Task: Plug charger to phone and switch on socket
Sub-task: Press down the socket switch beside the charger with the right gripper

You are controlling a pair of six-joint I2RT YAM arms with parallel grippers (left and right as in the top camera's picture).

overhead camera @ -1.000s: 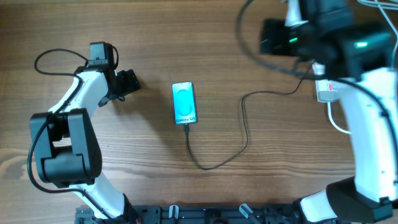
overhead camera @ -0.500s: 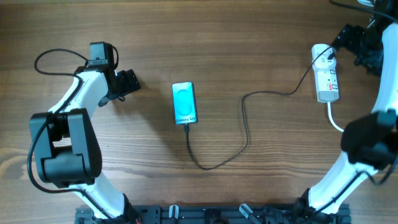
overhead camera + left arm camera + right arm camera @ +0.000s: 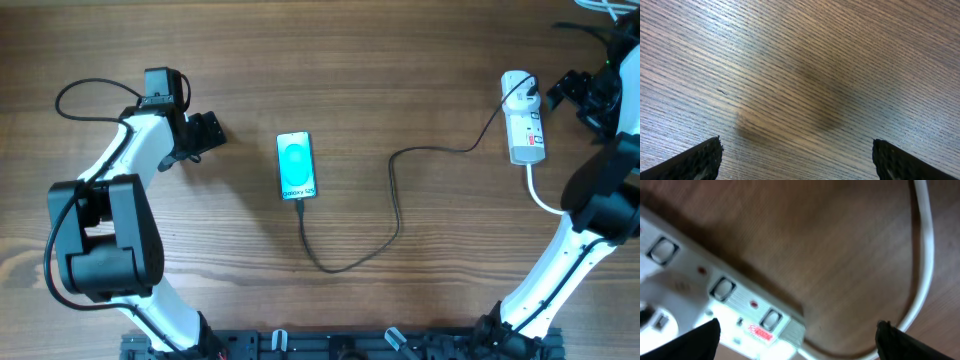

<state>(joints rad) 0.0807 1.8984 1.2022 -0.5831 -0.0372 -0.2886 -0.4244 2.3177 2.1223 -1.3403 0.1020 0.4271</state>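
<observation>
Both grippers: I read the left gripper (image 3: pixel 205 132) and right gripper (image 3: pixel 566 90) as spread wide, holding nothing.
Phone (image 3: pixel 297 166): lies flat, centre; the charger (image 3: pixel 395 200) meets its bottom edge, so I judge it plugged.
Socket (image 3: pixel 524 125): far right, just beside the right gripper, which is well placed for switching.
Right wrist: shows switches (image 3: pixel 722 287) that overhead lacks; whether they are on or off, I cannot tell.

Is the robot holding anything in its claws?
No, nothing. The left gripper and the right gripper are both open and empty; the right one is near the socket.
</observation>
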